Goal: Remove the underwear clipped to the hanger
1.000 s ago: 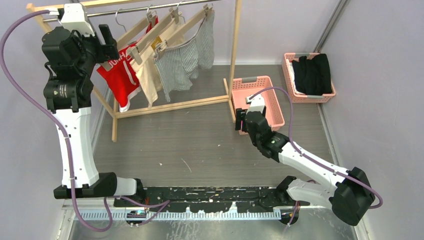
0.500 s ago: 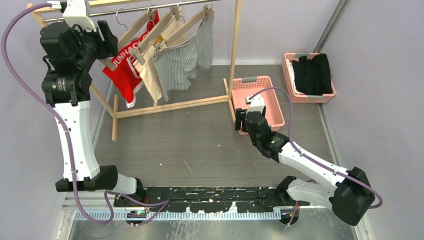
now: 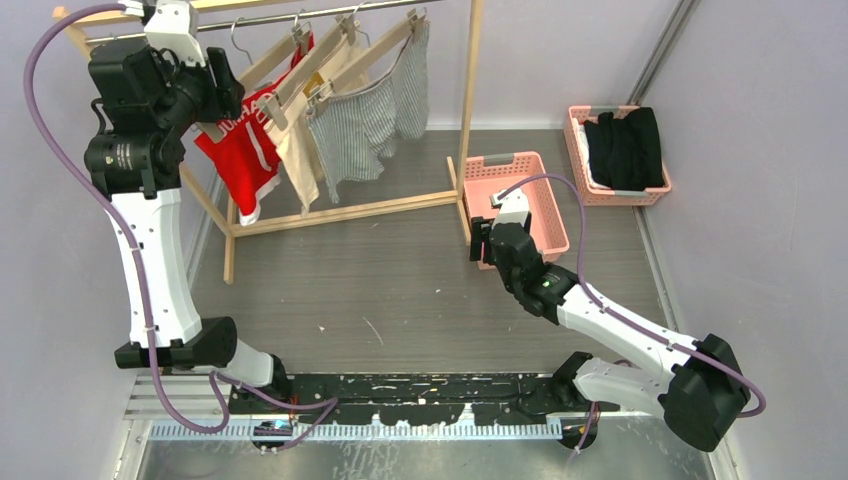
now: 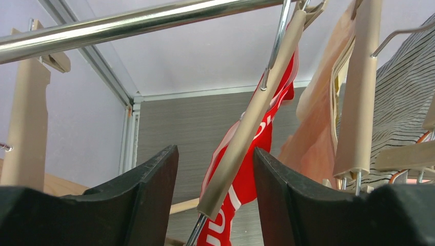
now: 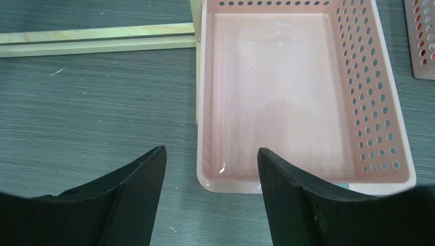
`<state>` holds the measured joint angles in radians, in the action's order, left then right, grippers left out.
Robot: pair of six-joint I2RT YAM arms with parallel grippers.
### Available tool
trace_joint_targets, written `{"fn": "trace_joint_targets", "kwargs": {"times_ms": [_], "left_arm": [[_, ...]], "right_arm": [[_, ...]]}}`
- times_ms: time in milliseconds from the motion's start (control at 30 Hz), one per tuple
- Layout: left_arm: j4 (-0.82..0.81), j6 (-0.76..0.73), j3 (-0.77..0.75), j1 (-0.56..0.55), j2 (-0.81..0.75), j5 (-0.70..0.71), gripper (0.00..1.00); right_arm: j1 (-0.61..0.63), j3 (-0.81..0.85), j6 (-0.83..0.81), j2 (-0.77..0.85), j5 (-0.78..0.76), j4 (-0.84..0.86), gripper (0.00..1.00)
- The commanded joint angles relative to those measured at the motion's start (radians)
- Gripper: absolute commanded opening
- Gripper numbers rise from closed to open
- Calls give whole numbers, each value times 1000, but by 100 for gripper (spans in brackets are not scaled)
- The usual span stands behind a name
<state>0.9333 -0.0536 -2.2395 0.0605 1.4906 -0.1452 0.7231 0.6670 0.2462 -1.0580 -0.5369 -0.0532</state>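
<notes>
A wooden clothes rack point(image 3: 470, 100) on the bench point(image 3: 400, 290) carries red shorts point(image 3: 240, 150), cream shorts point(image 3: 297, 165) and pinstriped shorts point(image 3: 350, 130), all clipped. The red shorts have dropped back since half a second ago. The left pincer point(image 4: 215, 154), released, straddles their wooden hanger point(image 4: 246, 128). The right pincer point(image 5: 211, 151), released, hovers at the pink basket point(image 5: 201, 102).

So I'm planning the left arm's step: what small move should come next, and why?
Probably close the left gripper on the hanger: it stands open astride the wooden bar that carries the red shorts.
</notes>
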Motion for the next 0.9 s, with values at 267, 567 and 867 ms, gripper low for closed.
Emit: {"fn": "trace_joint_targets", "kwargs": {"times_ms": [267,567,867], "left_arm": [[-1,-60,-30,6,3,-44,58],[57,-83,-128,5,49,-22,49],[224,-92,-287,6,164,-86,47]], "right_arm": [[7,2,10,38,-5,44,71],[7,0,8,46,-6,46,71],[9,-3,7,48,-7,43,71]]}}
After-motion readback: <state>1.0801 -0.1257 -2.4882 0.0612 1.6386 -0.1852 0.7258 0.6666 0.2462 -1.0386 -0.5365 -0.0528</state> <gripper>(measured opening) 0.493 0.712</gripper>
